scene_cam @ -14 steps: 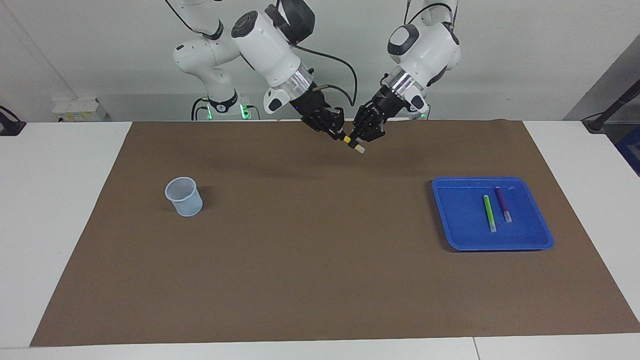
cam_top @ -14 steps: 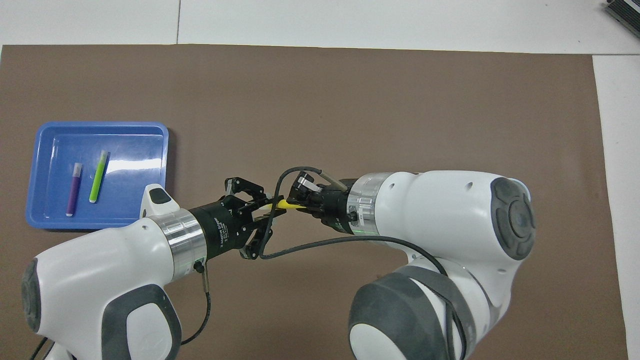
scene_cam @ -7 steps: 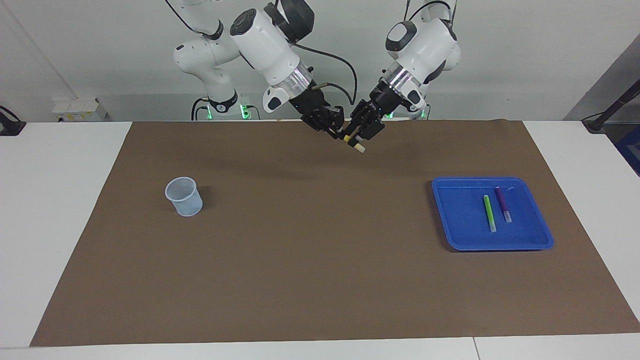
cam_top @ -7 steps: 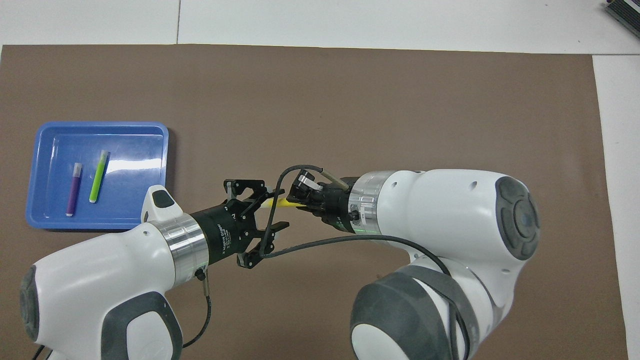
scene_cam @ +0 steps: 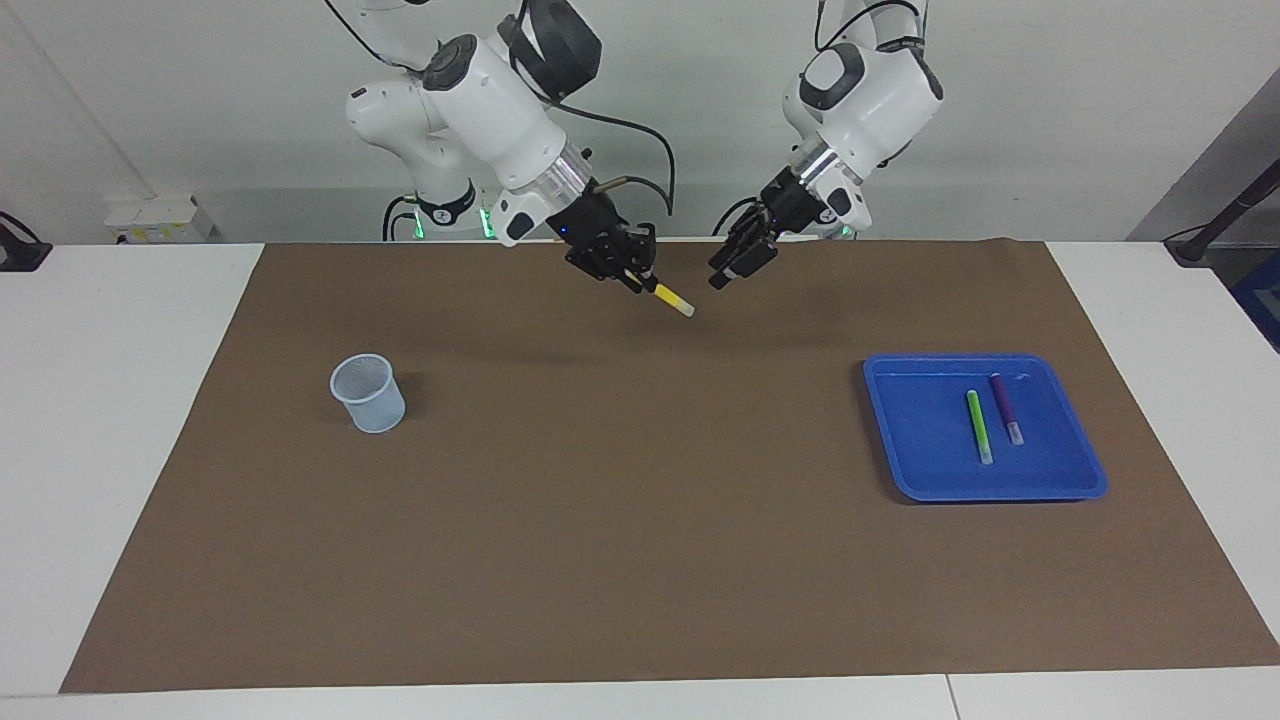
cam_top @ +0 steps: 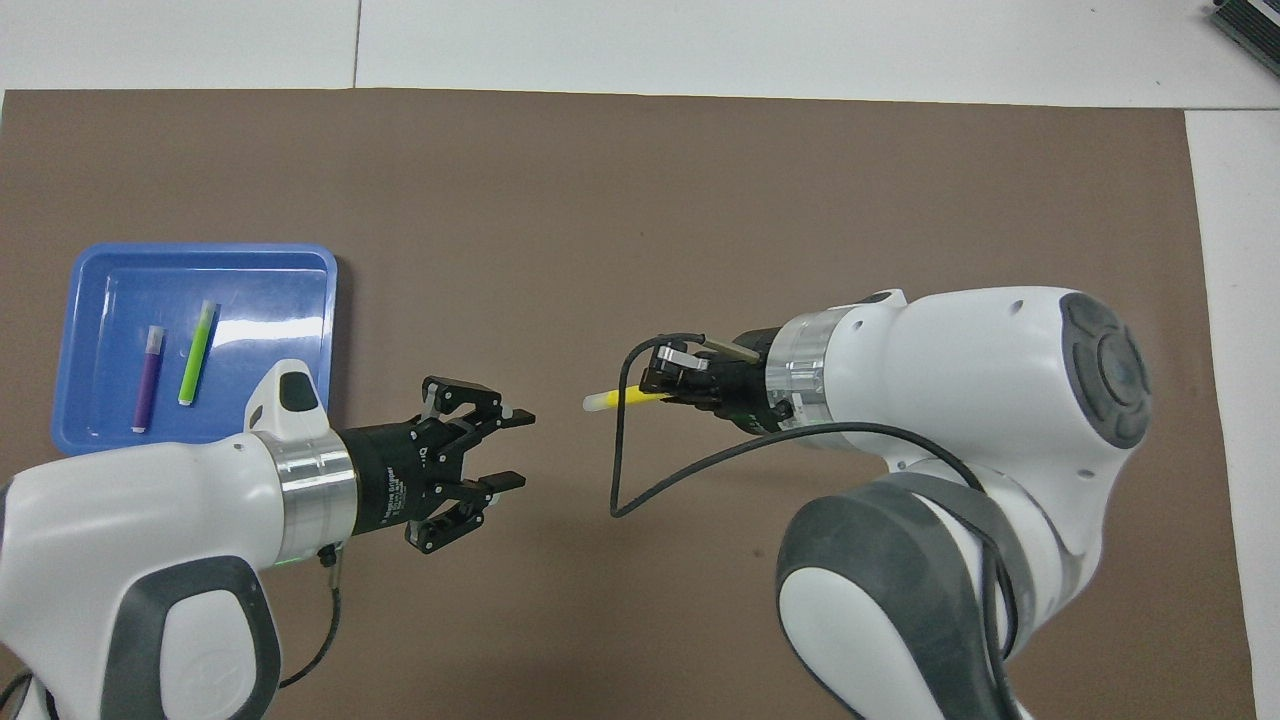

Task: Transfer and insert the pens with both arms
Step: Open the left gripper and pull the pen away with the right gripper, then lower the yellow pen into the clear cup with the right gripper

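1. Desk [scene_cam: 150, 420] carries a brown mat [scene_cam: 640, 560]; blue tray [scene_cam: 900, 470] sits toward my left arm's end, mesh cup [scene_cam: 368, 393] toward my right arm's.
2. My left gripper [cam_top: 512, 450] hangs over the mat, jaws apart, holding nothing.
3. My right gripper [scene_cam: 630, 277] is clamped on the yellow pen [scene_cam: 673, 299], pale tip angled downward, probably clear of the mat.
4. Green pen [scene_cam: 978, 425] and purple pen [scene_cam: 1006, 408] lie side by side in the tray.

Blue tray [scene_cam: 905, 470], pale mesh cup [scene_cam: 369, 394], brown mat [scene_cam: 640, 560]

A white desk [scene_cam: 120, 400] has a big brown mat [scene_cam: 620, 520] on it, and on the mat sit a small pale cup [scene_cam: 369, 393] near the right arm's end and a blue tray [scene_cam: 900, 440] near the left arm's end.
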You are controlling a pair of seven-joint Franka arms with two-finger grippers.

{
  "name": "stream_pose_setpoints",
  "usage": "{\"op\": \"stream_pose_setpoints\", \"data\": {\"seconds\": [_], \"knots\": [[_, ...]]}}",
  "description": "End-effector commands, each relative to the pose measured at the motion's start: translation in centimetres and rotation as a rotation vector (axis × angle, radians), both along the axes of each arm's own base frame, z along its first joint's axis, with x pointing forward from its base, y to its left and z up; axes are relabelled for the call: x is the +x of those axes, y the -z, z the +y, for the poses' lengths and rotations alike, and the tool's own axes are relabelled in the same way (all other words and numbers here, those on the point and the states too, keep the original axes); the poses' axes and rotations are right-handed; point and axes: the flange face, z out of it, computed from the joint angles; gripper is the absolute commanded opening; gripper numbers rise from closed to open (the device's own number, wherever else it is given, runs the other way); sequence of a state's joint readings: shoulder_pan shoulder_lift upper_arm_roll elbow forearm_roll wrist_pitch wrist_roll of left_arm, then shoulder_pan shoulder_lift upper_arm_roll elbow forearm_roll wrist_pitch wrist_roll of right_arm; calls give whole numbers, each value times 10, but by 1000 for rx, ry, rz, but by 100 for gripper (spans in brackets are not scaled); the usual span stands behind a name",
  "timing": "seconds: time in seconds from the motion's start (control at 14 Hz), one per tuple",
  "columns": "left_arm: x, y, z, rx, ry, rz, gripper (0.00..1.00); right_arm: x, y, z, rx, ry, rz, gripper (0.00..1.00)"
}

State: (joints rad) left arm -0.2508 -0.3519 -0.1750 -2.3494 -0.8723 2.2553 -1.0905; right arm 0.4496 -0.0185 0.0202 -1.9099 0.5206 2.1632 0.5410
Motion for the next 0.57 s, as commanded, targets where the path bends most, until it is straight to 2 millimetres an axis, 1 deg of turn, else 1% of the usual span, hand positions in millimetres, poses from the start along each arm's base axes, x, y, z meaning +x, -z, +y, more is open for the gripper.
{"op": "stream_pose_setpoints", "data": {"seconds": [0.0,0.07,0.21,0.29,0.36,0.5], "knots": [[-8,3,32,103,160,-50,61,2,0,-22,-96,-110,-46,0],[-8,6,42,156,250,-70,61,2,0,-26,-136,-155,-59,0],[-7,11,67,237,424,-123,61,8,-3,-47,-239,-226,-71,0],[-6,13,81,270,514,-151,60,9,-7,-56,-305,-295,-82,0],[-4,13,98,310,606,-186,60,11,-11,-69,-353,-353,-84,0],[2,13,134,382,768,-256,60,18,-23,-102,-424,-478,-86,0]]}}
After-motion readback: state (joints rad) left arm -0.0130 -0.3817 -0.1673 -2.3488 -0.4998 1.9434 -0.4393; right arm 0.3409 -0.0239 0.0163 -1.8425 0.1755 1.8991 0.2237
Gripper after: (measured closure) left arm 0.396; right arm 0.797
